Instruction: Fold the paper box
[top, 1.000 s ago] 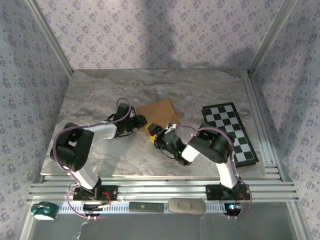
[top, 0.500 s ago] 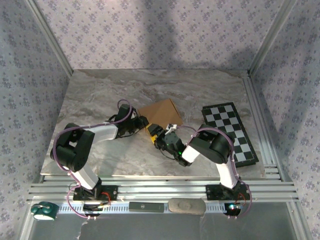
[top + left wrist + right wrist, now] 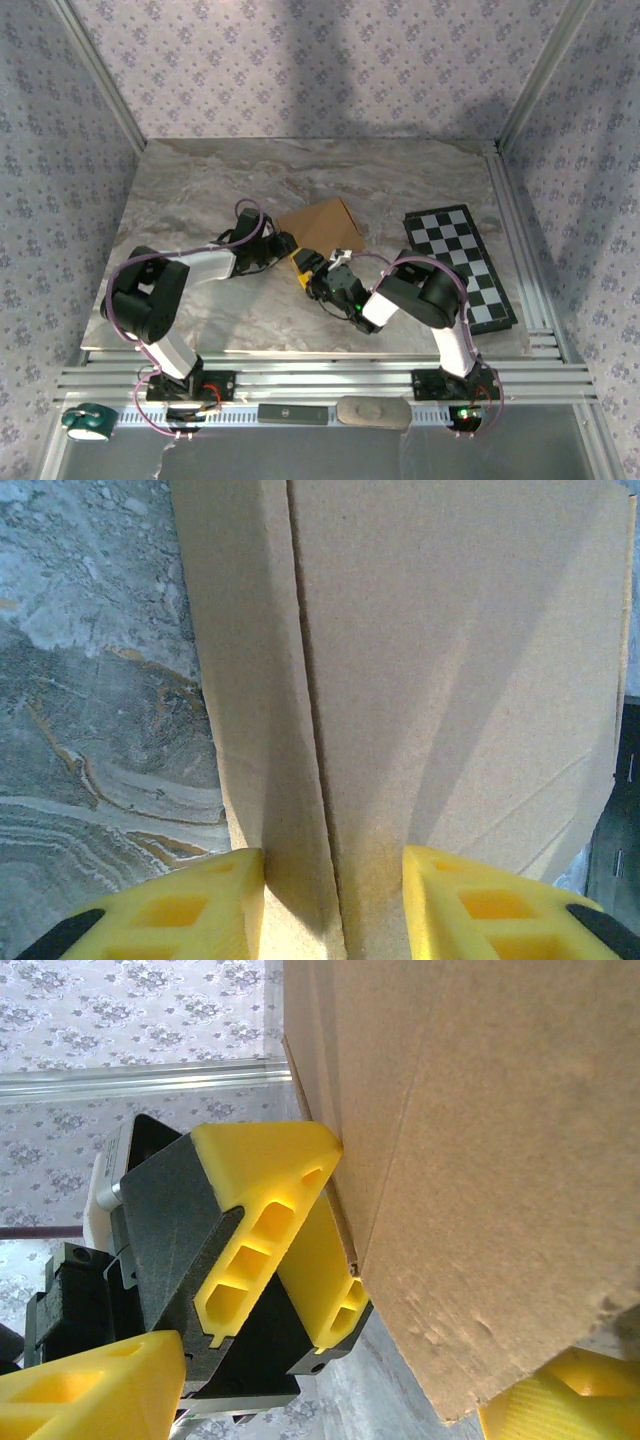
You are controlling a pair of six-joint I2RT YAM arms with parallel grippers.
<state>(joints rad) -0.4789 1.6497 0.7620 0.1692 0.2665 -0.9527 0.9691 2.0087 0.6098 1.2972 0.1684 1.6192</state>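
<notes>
Change is negligible: left gripper (image 3: 333,868) stays clamped on the paper box (image 3: 320,226) fold at frame centre, right gripper (image 3: 318,264) stays apart beside it, so folding appears paused.

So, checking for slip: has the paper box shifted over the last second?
No. In the top view the paper box keeps the same gap to the checkered board on its right.
</notes>
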